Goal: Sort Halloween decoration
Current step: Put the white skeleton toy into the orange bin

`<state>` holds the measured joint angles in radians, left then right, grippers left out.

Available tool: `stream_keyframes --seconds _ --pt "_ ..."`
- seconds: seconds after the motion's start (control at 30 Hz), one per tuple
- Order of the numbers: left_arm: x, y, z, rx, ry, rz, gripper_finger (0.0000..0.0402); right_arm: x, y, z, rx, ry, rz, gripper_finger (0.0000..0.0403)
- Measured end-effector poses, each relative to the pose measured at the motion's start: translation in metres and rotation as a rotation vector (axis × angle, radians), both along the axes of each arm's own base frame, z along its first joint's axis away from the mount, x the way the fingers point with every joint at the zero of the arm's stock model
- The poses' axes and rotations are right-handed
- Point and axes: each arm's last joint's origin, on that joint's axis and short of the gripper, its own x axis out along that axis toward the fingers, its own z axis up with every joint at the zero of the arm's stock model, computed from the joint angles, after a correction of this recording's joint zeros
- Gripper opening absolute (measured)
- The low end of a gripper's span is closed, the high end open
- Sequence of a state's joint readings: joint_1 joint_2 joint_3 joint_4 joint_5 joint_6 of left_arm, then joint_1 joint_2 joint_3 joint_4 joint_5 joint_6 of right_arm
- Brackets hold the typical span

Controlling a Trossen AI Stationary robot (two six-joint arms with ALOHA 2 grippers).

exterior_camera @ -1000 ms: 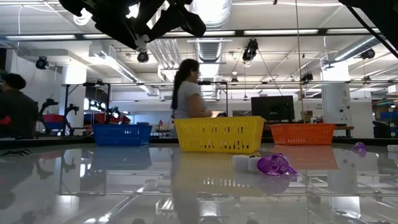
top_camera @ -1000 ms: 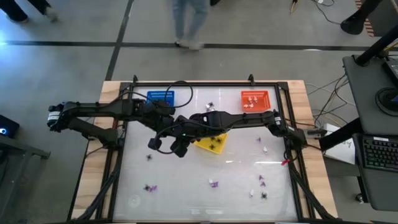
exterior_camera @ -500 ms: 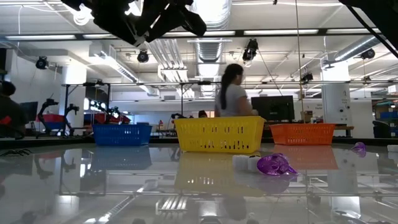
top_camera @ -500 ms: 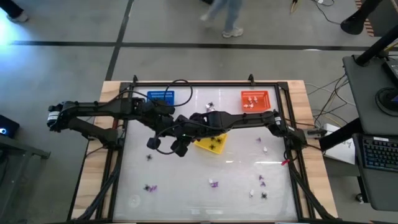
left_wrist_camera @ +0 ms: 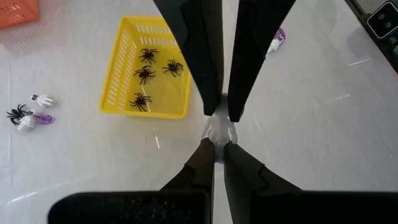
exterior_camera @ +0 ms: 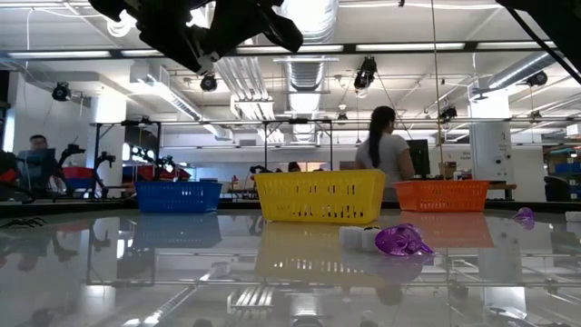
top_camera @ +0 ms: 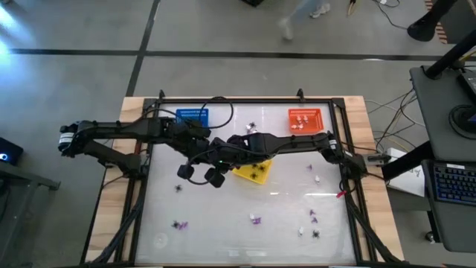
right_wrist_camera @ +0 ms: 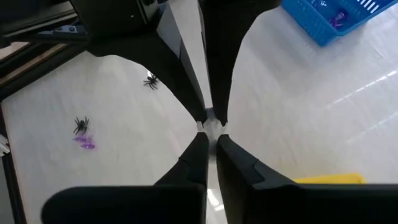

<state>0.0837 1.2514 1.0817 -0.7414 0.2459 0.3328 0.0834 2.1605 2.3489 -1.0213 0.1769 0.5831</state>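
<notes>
- Meeting tip to tip above the table's [top_camera: 282, 201] left-middle: left claw [left_wrist_camera: 216, 146] and right claw [right_wrist_camera: 210, 138], both pinched closed, fingers slanting down towards each other.
- One small white piece [left_wrist_camera: 217, 129] sits exactly at the junction, caught between both sets of tips. It reads as a handover, though which claw really bears it is not clear from these views.
- Key relation: orange basket [top_camera: 291, 119] lies at the far right corner, well apart from the claws and on the right arm's side, so the right arm is the nearer carrier. It already holds white bits [top_camera: 300, 121].
- Yellow basket [left_wrist_camera: 115, 81] is just beside the claws and carries four black spiders [left_wrist_camera: 144, 73].
- Blue basket [top_camera: 192, 115] is at the far left, with a purple bit [right_wrist_camera: 336, 17] inside.
- The white piece looks tiny, pale and knobbly, about as large as the fingertips; no long axis readable.
- Loose decorations lie scattered on the table's near half: a spider-and-purple pair [top_camera: 178, 223] near left, mixed bits [top_camera: 312, 217] near right.
</notes>
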Motion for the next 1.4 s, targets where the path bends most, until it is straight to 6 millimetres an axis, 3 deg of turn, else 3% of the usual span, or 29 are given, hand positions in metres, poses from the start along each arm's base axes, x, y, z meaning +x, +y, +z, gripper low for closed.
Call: stream_keyframes --seconds 0.33,0.87,1.13,1.4 --pt "-0.002 0.000 0.001 0.000 0.009 0.002 0.0000 0.001 0.002 0.001 0.021 -0.016 -0.020 0.0018" --pt "-0.006 0.000 0.005 0.022 -0.004 0.015 0.0000 0.001 0.000 0.001 0.017 -0.012 0.010 0.0141" --pt "-0.006 0.001 0.006 0.031 -0.012 0.008 0.0000 0.001 -0.001 0.001 0.012 -0.015 0.014 0.0148" --pt "-0.006 0.000 0.020 0.025 -0.036 -0.010 0.0000 0.001 -0.002 0.000 -0.013 -0.005 0.007 0.0141"
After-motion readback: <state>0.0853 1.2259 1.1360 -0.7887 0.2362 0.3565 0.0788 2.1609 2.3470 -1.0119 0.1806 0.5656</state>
